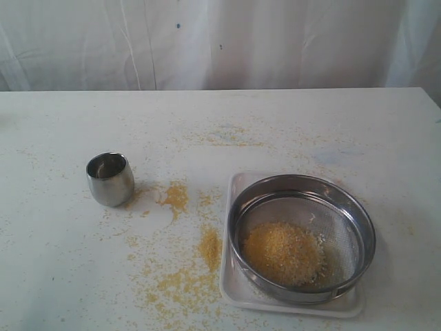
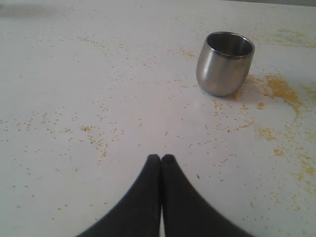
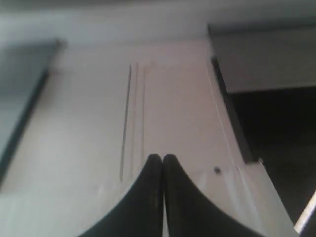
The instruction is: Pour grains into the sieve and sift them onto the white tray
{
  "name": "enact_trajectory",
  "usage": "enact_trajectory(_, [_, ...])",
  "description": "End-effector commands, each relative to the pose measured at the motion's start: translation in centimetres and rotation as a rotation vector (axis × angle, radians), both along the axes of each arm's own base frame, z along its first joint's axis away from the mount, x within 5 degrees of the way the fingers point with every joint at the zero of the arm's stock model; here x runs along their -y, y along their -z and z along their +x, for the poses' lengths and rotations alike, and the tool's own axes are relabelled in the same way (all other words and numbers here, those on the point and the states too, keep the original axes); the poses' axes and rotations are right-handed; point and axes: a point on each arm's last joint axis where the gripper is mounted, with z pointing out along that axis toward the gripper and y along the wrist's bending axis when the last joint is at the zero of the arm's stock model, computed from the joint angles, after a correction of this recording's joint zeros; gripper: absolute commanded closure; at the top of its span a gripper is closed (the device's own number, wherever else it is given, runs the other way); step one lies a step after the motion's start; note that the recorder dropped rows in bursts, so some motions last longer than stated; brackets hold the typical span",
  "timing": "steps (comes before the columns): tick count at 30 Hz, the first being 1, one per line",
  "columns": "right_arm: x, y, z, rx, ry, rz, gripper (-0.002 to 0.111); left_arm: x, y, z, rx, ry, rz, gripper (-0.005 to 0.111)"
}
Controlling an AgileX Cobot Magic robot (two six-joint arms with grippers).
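Bench [image 1: 62, 124], right side: sieve [image 1: 300, 182] holding grains [image 1: 282, 254] sits on white tray [image 1: 236, 286]. Closed tight, empty: left gripper [image 2: 161, 158], right gripper [image 3: 162, 158].

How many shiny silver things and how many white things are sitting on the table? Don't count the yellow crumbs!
Shiny silver: 2, the cup and the sieve
White: 1, the tray under the sieve
Total: 3
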Motion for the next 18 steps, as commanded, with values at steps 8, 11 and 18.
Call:
enact_trajectory(8, [0.0, -13.3, -7.9, 0.338, -0.066, 0.014, 0.108, 0.0, 0.1, 0.0, 0.000, 0.006, 0.003, 0.107])
enact_trajectory(11, [0.1, -15.4, -3.6, -0.117, 0.257, -0.092, 0.108, 0.0, 0.1, 0.0, 0.000, 0.006, 0.003, 0.107])
enact_trajectory(18, [0.5, -6.8, 15.0, -1.311, 0.291, -0.379, 0.108, 0.0, 0.1, 0.0, 0.000, 0.006, 0.003, 0.107])
